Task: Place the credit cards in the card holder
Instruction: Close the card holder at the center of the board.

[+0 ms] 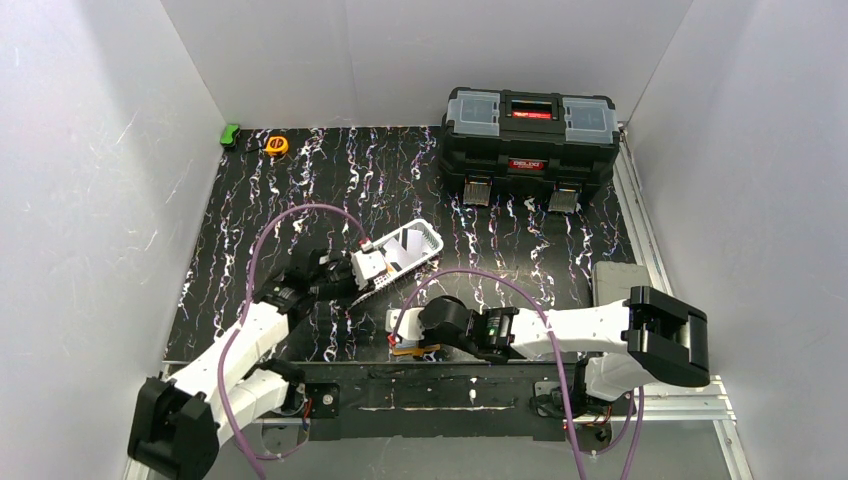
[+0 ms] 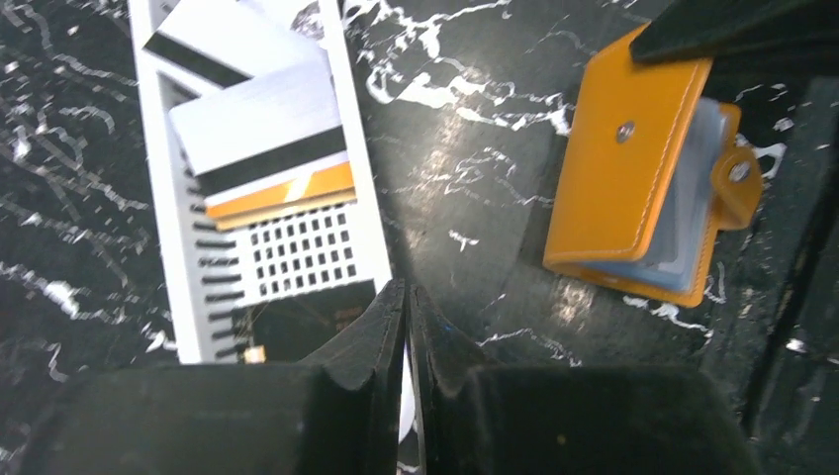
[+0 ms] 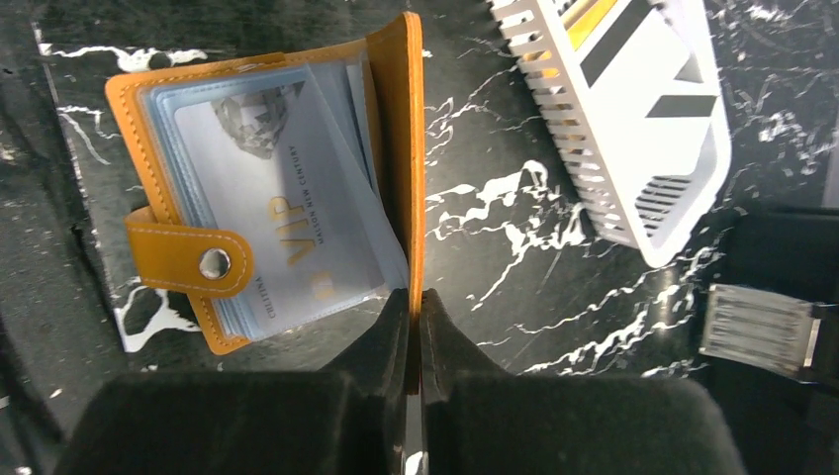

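Right tool is closed flat on the free edge of the card holder cover, propping it open. Holder lies on the desk at the near edge, snap tab undone. Left tool is also closed, and looks to be pinching the end wall of the white basket: thin white edge btwn the pads, not 100% sure.

Credit cards are stacked aslant in the basket, near the holder.

Handling, my read:
- Cards: thin, stiff, light, slick plastic. Hard to lift when flat, so grab an overhanging short edge and pinch across the thickness.
- Holder: soft, floppy, w/ thin clear film pockets. Prob folds shut if the cover is released; grip at the cover edge.

Count:
- 1 holder, 1 basket.
- In basket: 2 whitish cards w/ black stripe, 1 black card and 1 orange card. Maybe a 2nd orange edge under it, can't tell.
- 1 pale VIP card already in a pocket.
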Controlling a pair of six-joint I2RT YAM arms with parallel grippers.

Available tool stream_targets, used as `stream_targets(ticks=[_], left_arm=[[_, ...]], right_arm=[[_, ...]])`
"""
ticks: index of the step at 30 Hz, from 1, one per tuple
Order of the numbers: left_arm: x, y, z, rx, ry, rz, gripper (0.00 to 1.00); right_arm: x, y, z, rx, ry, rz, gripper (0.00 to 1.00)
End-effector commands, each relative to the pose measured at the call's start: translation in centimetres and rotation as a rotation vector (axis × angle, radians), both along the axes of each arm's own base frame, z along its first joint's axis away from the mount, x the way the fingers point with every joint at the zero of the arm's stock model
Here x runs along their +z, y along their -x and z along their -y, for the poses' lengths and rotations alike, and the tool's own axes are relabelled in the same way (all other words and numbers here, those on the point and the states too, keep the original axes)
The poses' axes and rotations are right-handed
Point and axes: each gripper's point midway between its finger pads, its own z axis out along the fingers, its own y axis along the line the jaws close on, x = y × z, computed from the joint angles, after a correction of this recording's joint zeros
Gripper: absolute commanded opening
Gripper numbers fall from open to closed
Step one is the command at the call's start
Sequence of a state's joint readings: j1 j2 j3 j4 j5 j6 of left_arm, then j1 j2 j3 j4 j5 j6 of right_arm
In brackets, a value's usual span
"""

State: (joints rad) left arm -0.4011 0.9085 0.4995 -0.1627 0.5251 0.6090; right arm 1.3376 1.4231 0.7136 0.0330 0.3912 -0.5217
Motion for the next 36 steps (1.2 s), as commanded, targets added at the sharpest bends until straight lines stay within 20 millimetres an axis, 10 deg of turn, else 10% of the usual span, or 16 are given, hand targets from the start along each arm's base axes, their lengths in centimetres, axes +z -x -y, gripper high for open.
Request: stream_targets(ticks=[1,11,22,36], left_arm=[[2.1,-0.4,2.9,-0.123,0.101,-0.034,0.06],[1.3,3.8,5.8,-0.382,0.088,-0.123,0.07],[0.1,9.6,3.5,-0.65,0.025,-0.127,0.15],[0.5,5.9,4.6,-0.484,0.063,0.013,0.33]], right_arm=[[-0.1,1.5,-0.3,-0.004,-0.066,-0.088,0.06],[-0.5,1.9,-0.1,0.019,-0.061,-0.093,0.11],[0.6,-0.1,-0.8,0.033,-0.105,0.014,0.1],[1.5,-1.5,-1.5,0.055,-0.114,0.04,0.1]])
